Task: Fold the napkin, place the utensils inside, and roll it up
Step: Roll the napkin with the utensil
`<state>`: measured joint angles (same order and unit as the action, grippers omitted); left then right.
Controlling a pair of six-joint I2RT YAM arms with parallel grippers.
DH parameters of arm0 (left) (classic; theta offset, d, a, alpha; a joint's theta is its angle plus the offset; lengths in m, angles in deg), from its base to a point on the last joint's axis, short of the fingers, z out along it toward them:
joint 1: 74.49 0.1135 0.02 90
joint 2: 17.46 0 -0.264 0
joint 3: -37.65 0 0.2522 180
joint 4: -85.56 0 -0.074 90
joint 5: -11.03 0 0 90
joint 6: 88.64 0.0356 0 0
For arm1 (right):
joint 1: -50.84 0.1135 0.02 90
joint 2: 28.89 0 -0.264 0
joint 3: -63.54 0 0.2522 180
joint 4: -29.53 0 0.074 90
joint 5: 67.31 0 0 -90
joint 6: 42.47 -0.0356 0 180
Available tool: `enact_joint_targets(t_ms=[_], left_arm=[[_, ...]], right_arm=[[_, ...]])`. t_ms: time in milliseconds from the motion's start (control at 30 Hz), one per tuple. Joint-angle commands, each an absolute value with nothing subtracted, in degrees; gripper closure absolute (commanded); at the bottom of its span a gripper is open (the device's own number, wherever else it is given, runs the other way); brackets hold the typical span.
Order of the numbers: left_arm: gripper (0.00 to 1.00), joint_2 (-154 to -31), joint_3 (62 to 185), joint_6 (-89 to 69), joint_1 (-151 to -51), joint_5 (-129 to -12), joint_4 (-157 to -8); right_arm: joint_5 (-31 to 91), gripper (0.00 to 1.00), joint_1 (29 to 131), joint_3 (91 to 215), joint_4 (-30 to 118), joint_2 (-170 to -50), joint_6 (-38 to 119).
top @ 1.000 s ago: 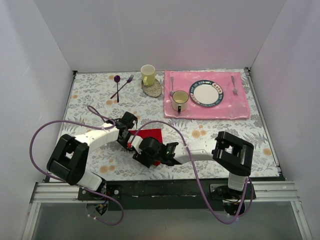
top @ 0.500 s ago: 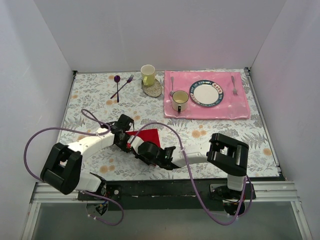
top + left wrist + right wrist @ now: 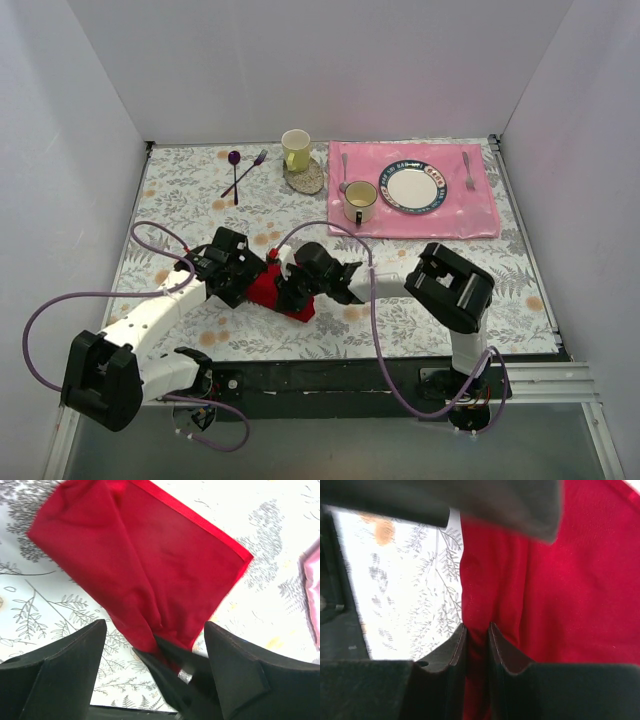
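Releasing: left tool (image 3: 155,626) has just spread wide; right tool (image 3: 477,630) has closed, pinching a fold of the napkin (image 3: 140,565), bunched on the surface (image 3: 170,200) between both. Fold unfinished.

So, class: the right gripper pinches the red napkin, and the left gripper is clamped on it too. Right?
Not quite. The right gripper pinches the napkin, but the left gripper stands open around it, as the left wrist view shows.

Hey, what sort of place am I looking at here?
Probably a robot test cell staged as a dining table: white panel walls, two arms bolted at the edge, and a floral tablecloth with a placemat, plate and mug.
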<state>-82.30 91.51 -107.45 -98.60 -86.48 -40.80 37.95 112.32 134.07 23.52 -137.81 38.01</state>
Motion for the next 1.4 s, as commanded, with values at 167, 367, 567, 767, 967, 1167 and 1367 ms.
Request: enact_joint_targets(t_ms=[167, 367, 567, 767, 967, 1167, 1367], left_arm=[[0.23, -78.5, 90.3, -105.2, -98.7, -82.6, -42.4], [0.26, -78.3, 90.1, -108.7, -98.6, -83.5, -37.4], [0.27, -84.6, 89.8, -108.9, -98.6, -82.7, -40.8], [0.27, -88.6, 91.0, -108.0, -98.6, -84.1, -42.8], [0.51, -91.7, 89.6, -106.9, -98.6, -85.4, -45.3], [0.54, -93.7, 88.1, -105.7, -98.6, -87.8, -47.7], [0.83, -96.1, 87.5, -104.5, -98.6, -87.0, -48.1]], right_arm=[[65.7, 0.89, 102.6, 140.0, 32.6, -151.6, 23.5], [70.2, 0.94, 99.5, 139.8, 28.5, -154.5, 16.0], [71.3, 0.97, 97.8, 140.8, 28.5, -156.3, 12.1], [71.2, 0.99, 97.0, 142.0, 29.3, -156.9, 10.4], [71.4, 0.99, 96.8, 142.0, 29.1, -156.8, 9.9], [71.8, 0.99, 96.7, 143.0, 30.6, -156.7, 11.2], [68.9, 0.92, 96.7, 147.1, 41.1, -155.1, 19.6]])
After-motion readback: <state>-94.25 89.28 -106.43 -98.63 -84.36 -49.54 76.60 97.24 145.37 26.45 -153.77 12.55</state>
